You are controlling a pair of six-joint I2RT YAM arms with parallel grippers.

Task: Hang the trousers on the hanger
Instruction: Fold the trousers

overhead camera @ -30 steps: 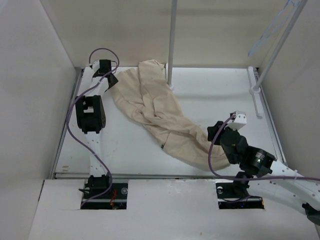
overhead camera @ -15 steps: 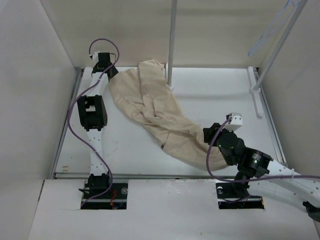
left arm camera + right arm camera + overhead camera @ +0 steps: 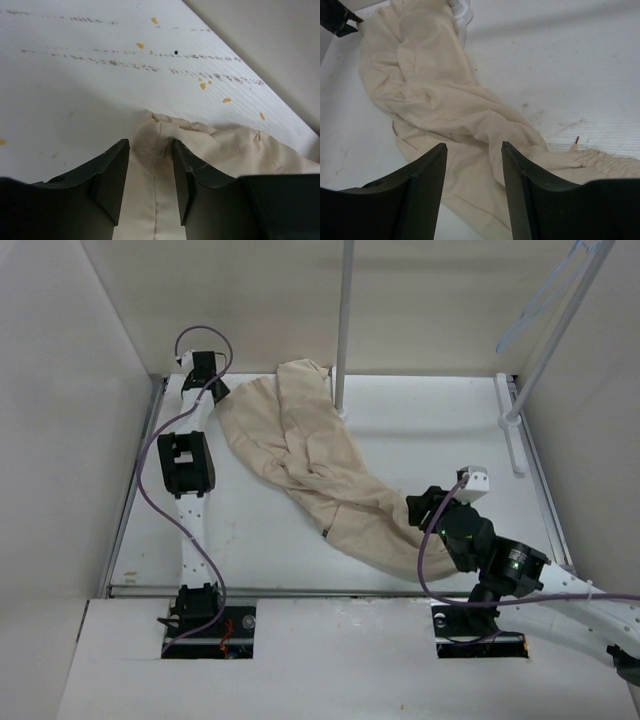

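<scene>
The beige trousers (image 3: 310, 460) lie wrinkled on the table, running from the far left to the near right. My left gripper (image 3: 216, 390) is at their far-left end. In the left wrist view it (image 3: 150, 145) is open, with the cloth's seamed edge (image 3: 155, 175) lying between its fingers. My right gripper (image 3: 425, 508) is open well above the near-right end. In the right wrist view it (image 3: 474, 146) hovers over the cloth (image 3: 435, 95), with the gathered waistband (image 3: 600, 160) to its right. The pale blue hanger (image 3: 530, 308) hangs on the slanted pole at the top right.
A white upright rack pole (image 3: 343, 320) stands at the back, touching the trousers' far edge. A slanted white pole (image 3: 560, 325) with a base bar (image 3: 512, 430) stands at the right. White walls enclose the table on the left, back and right.
My left gripper has drawn back toward the far-left corner, over the trouser end. My right gripper has shifted slightly left at the same height. The trousers have hardly moved.
</scene>
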